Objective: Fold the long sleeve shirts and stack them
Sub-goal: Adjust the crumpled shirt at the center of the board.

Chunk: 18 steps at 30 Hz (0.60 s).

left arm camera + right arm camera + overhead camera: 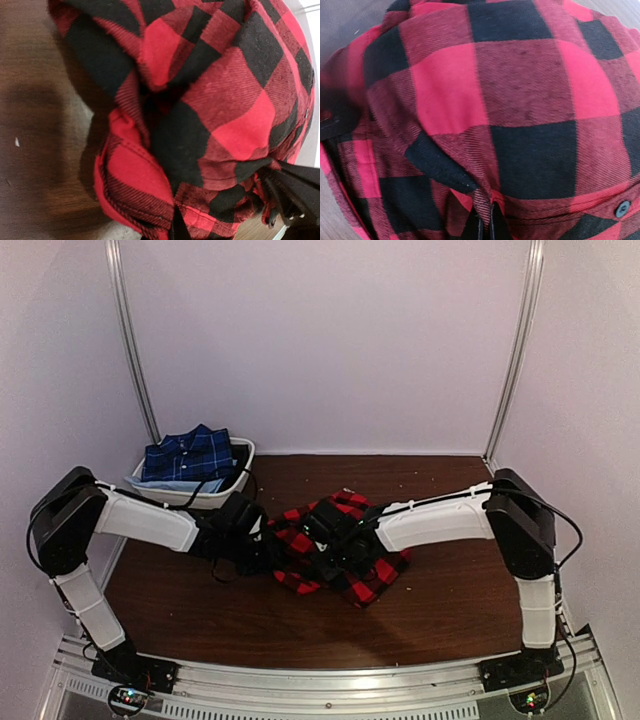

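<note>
Red-and-black shirt lies bunched in a heap mid-desk, a bit near of centre, with both arms reaching in over it. Navy shirt sits loosely folded in a white tub at the far left corner of the desk, well apart from the red one.

Left hand: fingers closed to a narrow pinch, cloth puckering into them, so it looks to be gripping a fold on the left side of the heap. Right hand: same, fingers pressed together with a ridge of fabric drawn in between them, near the middle of the heap.

Handling, judged: soft brushed flannel, light and floppy, with no stiffness. It will sag and drag from any pinch point and will not hold a fold unless it is laid flat. Not slippery, since the twill weave should give the fingers bite. Not fragile. Better holds are probably seams, the hem or the shoulder line; a pinch in mid-panel just lifts a tent of cloth.

Writing: none readable. No lettering, brand or label shows in any view. There is one dark button along an edge strip, and nothing is printed on it that I can tell.
</note>
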Tool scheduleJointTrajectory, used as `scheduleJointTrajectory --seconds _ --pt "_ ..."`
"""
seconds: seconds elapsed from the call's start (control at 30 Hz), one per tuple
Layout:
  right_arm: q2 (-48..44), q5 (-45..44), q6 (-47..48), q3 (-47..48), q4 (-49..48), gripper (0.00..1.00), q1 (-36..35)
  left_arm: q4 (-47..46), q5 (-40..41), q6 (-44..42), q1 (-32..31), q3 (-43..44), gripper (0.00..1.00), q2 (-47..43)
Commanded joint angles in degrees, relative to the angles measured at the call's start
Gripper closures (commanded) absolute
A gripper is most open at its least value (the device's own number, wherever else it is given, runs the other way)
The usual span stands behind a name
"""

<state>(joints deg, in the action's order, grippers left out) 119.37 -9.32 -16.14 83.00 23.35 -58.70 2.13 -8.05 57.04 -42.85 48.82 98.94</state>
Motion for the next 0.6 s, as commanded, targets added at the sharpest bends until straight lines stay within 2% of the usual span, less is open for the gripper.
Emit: scheduleJointTrajectory --seconds 0.0,0.17,0.27,0.4,0.57 --pt "-5.9 -4.8 -2.1 0.8 2.4 1.0 3.2 5.4 4.0 -3.0 0.8 3.4 1.0 -1.3" --pt "-13.4 -8.2 -2.8 -3.4 3.7 1.0 9.8 9.0 4.4 -8.3 5.6 6.2 1.0 -2.1" --pt "-18.6 -8.5 -3.4 -9.3 4.0 1.0 15.2 11.7 3.4 -13.1 9.0 13.2 1.0 0.4" --pt "-24.3 -8.6 -4.2 -16.9 4.5 1.0 17.8 17.6 4.6 -20.9 11.4 28.7 1.0 8.5" --pt "-31.3 -2.6 -8.5 -25.7 5.1 1.0 15.9 24.8 4.6 -28.4 12.6 54.3 1.0 23.1"
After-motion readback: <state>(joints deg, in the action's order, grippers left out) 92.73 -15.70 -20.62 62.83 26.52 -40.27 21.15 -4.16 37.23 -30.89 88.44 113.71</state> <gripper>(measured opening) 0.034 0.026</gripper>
